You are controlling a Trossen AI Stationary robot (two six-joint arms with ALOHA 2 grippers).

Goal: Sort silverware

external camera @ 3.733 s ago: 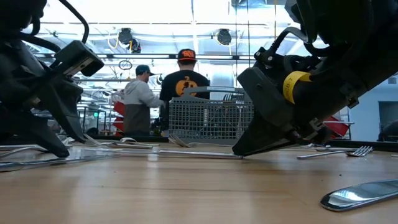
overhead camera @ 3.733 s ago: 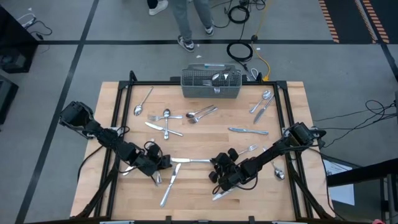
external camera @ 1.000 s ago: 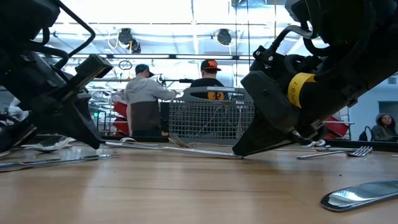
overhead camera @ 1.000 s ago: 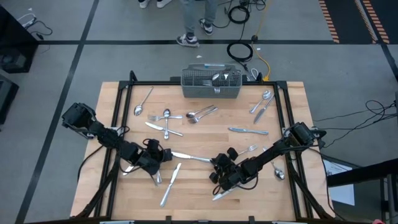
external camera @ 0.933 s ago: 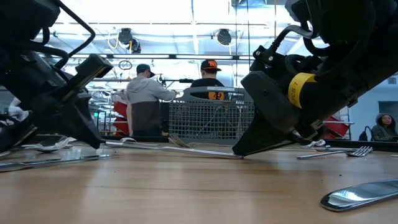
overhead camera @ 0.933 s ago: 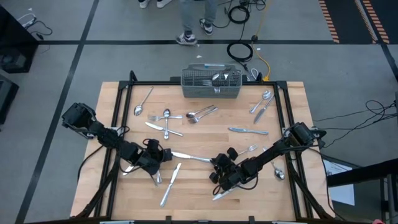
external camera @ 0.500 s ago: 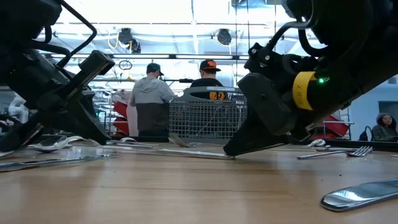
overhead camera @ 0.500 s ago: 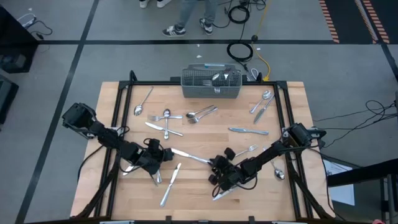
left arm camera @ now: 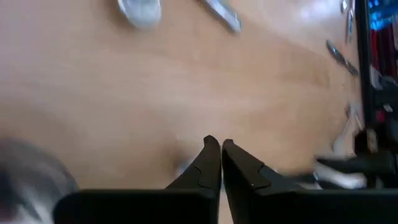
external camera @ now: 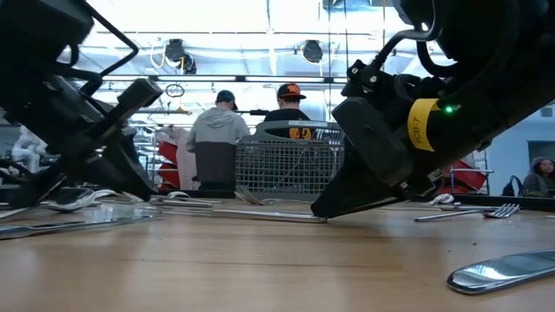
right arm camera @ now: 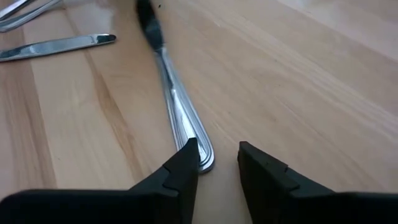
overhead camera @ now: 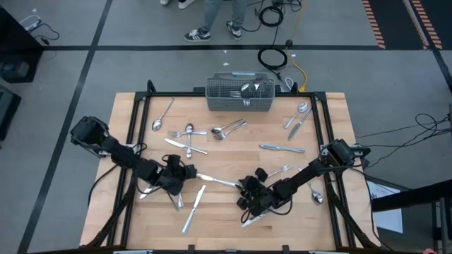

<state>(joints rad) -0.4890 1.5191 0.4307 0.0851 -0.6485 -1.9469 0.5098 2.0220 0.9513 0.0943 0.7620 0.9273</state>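
Observation:
A silver table knife [overhead camera: 214, 179] lies flat on the wooden table [overhead camera: 226, 152] between my two grippers, slanting. Its blade end is by my left gripper [overhead camera: 188, 173] and its handle end by my right gripper [overhead camera: 241, 188]. In the left wrist view my left gripper [left arm camera: 216, 149] has its fingertips almost together over bare wood, with nothing seen between them. In the right wrist view my right gripper [right arm camera: 217, 155] stands open, and the knife's handle end [right arm camera: 204, 160] rests on the wood just inside one finger [right arm camera: 185, 163]. More silverware is scattered over the table. My left gripper's fingertips come down slanting at the knife's blade end [overhead camera: 195, 173]; whether they touch it I cannot tell. My right gripper has the handle's free end [right arm camera: 205, 163] close against the inner side of one finger, level on the table; whether it touches I cannot tell.
A grey wire basket [overhead camera: 240, 94] with some silverware in it stands at the far edge. Spoons, forks and knives lie at the far left [overhead camera: 187, 134] and far right [overhead camera: 296, 116]. A knife [overhead camera: 192, 212] and a spoon [overhead camera: 316, 194] lie near the front. People stand beyond the table [external camera: 217, 143].
The knife's blade end has swung a little toward the far edge along with my left gripper, while its handle end has stayed by my right gripper. In the low view, my right gripper's tip has shifted slightly toward the table's left.

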